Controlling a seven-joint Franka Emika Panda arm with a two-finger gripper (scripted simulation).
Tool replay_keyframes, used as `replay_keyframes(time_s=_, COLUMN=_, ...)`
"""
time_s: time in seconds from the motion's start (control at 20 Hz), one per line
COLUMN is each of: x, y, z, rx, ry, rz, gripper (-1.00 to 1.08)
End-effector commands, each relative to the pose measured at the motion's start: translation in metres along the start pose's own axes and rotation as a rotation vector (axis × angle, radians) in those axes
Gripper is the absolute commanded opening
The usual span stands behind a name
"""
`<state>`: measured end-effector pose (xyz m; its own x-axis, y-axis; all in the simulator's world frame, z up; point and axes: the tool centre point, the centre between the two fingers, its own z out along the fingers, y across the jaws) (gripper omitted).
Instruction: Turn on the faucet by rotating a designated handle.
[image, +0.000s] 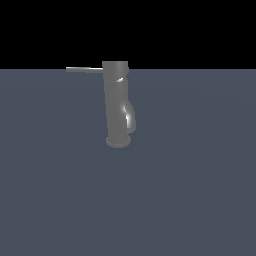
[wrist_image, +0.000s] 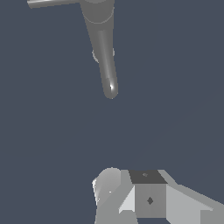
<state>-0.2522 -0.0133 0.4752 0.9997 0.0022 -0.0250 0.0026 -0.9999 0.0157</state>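
The faucet (image: 117, 107) is a dark grey upright cylinder on a round base flange, with a glossy curved bulge low on its body. It stands on the flat grey floor (image: 190, 190). The handle (image: 85, 69), a thin flat grey lever, sticks out level from the faucet's top toward the exterior view's left. The wrist view looks down on the faucet (wrist_image: 103, 48) and the handle (wrist_image: 52, 2). My gripper (wrist_image: 131, 186) shows only in the wrist view as pale grey blocks, well apart from the faucet and touching nothing. How its jaws stand is unclear. The exterior view does not show it.
Only the plain grey floor (wrist_image: 52, 131) lies around the faucet, under a black background. No other object shows in either view.
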Motion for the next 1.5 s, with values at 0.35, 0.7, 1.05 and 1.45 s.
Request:
replay_keyframes(time_s=0.35, x=-0.003, y=-0.001, z=0.0, rx=0.005, ry=-0.01, rz=-0.037, gripper=-1.0)
replay_keyframes(time_s=0.7, x=-0.004, y=-0.001, z=0.0, rx=0.006, ry=-0.012, rz=-0.044, gripper=-1.0)
replay_keyframes(time_s=1.05, x=0.009, y=-0.005, z=0.0, rx=0.025, ry=-0.013, rz=0.001, gripper=-1.0)
replay_keyframes(time_s=1.45, x=0.043, y=-0.015, z=0.002, rx=0.066, ry=-0.021, rz=0.117, gripper=-1.0)
